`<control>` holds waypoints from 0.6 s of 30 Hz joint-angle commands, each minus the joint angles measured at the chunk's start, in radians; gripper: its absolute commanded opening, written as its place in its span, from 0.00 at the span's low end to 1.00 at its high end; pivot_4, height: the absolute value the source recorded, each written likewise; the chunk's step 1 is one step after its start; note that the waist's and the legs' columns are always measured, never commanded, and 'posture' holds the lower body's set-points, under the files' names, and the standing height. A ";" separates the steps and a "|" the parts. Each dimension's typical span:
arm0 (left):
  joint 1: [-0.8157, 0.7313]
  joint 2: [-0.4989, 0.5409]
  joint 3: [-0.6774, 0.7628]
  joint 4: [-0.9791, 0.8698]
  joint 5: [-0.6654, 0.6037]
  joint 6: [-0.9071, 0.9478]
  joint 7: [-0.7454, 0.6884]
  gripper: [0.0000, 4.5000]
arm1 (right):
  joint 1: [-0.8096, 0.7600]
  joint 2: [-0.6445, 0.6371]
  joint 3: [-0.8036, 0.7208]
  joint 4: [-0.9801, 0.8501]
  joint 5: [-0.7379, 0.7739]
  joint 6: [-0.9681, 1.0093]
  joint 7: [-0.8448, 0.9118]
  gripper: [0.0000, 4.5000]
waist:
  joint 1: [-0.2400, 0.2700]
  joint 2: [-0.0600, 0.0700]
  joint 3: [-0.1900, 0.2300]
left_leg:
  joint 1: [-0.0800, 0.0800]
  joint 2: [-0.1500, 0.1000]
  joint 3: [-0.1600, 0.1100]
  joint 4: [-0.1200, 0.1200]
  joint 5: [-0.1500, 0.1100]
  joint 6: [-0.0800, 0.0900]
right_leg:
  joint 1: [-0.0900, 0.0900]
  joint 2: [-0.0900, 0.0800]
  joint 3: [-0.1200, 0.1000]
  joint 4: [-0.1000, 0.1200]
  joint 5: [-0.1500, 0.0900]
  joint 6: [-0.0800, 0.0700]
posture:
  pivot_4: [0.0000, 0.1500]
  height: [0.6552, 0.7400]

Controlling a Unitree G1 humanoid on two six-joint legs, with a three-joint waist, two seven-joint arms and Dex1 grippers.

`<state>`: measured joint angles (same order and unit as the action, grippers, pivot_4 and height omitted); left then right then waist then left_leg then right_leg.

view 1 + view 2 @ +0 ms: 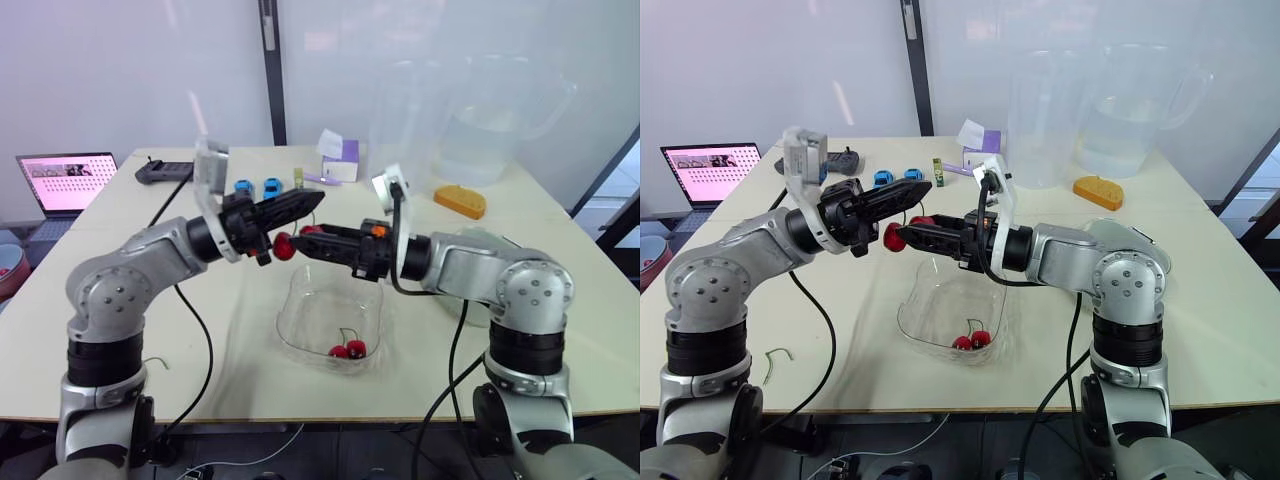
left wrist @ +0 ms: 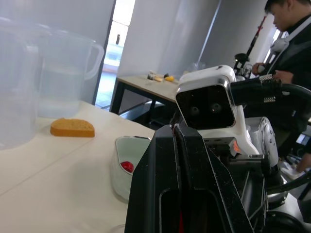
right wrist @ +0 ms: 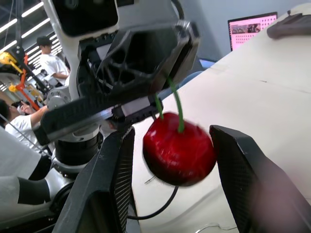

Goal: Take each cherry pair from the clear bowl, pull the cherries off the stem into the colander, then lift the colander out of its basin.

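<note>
Red cherry dangles by its stem from clamped left tool inside wide right tool; two cherries in clear bowl.

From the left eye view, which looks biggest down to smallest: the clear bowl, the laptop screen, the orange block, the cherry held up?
1. Clear bowl
2. laptop screen
3. orange block
4. held cherry

The block and screen sit farther back, so their true sizes are unsure.
</note>
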<state>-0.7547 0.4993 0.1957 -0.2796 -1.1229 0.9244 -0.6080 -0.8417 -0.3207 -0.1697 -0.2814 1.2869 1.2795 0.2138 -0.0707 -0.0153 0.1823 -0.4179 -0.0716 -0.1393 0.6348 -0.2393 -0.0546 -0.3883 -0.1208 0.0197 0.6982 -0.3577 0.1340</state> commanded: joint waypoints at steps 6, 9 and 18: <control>-0.015 0.006 0.007 -0.033 -0.011 -0.022 -0.006 0.00 | -0.009 -0.018 0.007 -0.020 0.048 -0.028 -0.014 0.30 | 0.000 0.000 0.000 | 0.000 0.000 0.000 0.000 0.000 0.000 | 0.000 0.000 0.000 0.000 0.000 0.000 | 1.00 1.00; -0.015 0.007 0.009 -0.035 -0.012 -0.021 -0.005 0.00 | 0.007 -0.042 0.017 -0.036 0.064 -0.017 -0.002 0.30 | 0.000 0.000 0.000 | 0.000 0.000 0.000 0.000 0.000 0.000 | 0.000 0.000 0.000 0.000 0.000 0.000 | 1.00 1.00; -0.012 0.009 0.009 -0.041 -0.016 -0.027 -0.006 0.00 | 0.050 -0.196 0.087 -0.052 0.117 0.082 0.035 0.30 | 0.001 0.000 0.000 | 0.000 0.000 0.000 0.000 0.000 0.000 | 0.000 0.000 0.000 0.000 0.000 0.000 | 1.00 1.00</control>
<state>-0.7495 0.4992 0.1595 -0.2947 -1.1240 0.9302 -0.6118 -0.8138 -0.4837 -0.1151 -0.3120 1.3928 1.3047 0.2361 -0.0694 -0.0153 0.1823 -0.4179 -0.0717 -0.1391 0.6349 -0.2394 -0.0545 -0.3877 -0.1208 0.0196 0.6977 -0.3577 0.1340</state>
